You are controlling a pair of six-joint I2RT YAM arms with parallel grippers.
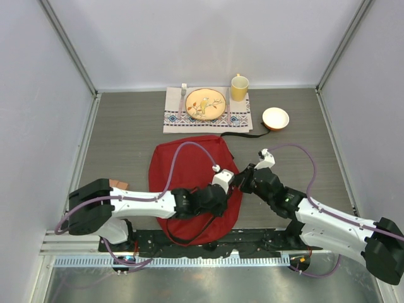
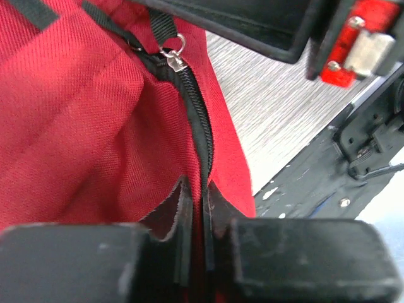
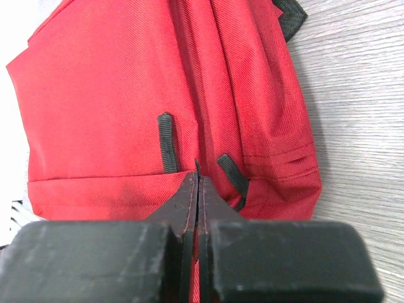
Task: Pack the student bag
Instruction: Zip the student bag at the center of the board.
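Backpack [image 1: 189, 169] lying flat in the middle of the table [image 1: 126, 126], close to the arm bases, and both arms are on its right edge. Left gripper [image 2: 189, 255] is clamped on a raised fold of red fabric right at the black zipper [image 2: 201, 126], with the metal zipper pull [image 2: 172, 55] further up the track. Right gripper [image 3: 196, 252] is pinched tight on another red fold, tenting it up beside two short black loops [image 3: 166, 142]. Over at the far side, almost touching the backpack, a placemat [image 1: 173, 118] carries a plate [image 1: 206, 104], fork [image 1: 183, 95] and yellow cup [image 1: 239, 87], with a bowl [image 1: 275, 118] just beside it
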